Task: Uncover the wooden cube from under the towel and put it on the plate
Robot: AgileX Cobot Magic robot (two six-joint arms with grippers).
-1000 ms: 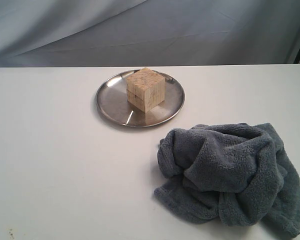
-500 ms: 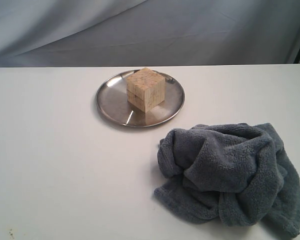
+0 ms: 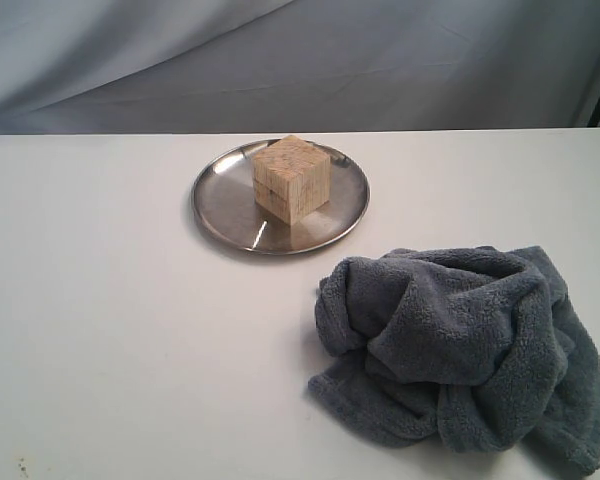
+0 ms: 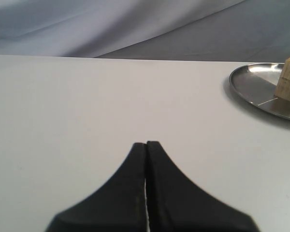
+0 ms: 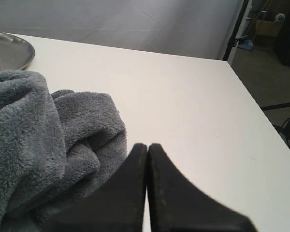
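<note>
Reading the fingers first: how do they stand?
— The left fingers (image 4: 133,169) are pressed together, tip to tip, with nothing between them. They hang over bare table (image 3: 130,330). The right fingers (image 5: 135,169) are likewise closed and empty.
— Touching anything?
— The left ones look clear of everything. The right ones sit just by a fold of the towel (image 3: 460,340). Whether they brush the fleece I cannot tell from the wrist view. Neither arm shows in the exterior view.
— And further out?
— The towel lies bunched in a heap at the near right of the table, only a small gap from the plate (image 3: 220,215). The plate sits farther back, a little left of centre. The wooden cube (image 3: 291,178) stands on it, uncovered, one corner turned toward the near side and all of it inside the rim.
— So what is left to do?
— Very little, I judge. The cube is out and on the plate, so what remains is to stay clear. Any right-arm move should lift away from the towel and not drag across it, as a snagged fold could pull the heap toward the plate. The left arm should keep off the plate's near rim, because shiny steel on a smooth table would slide easily and shift the cube.
</note>
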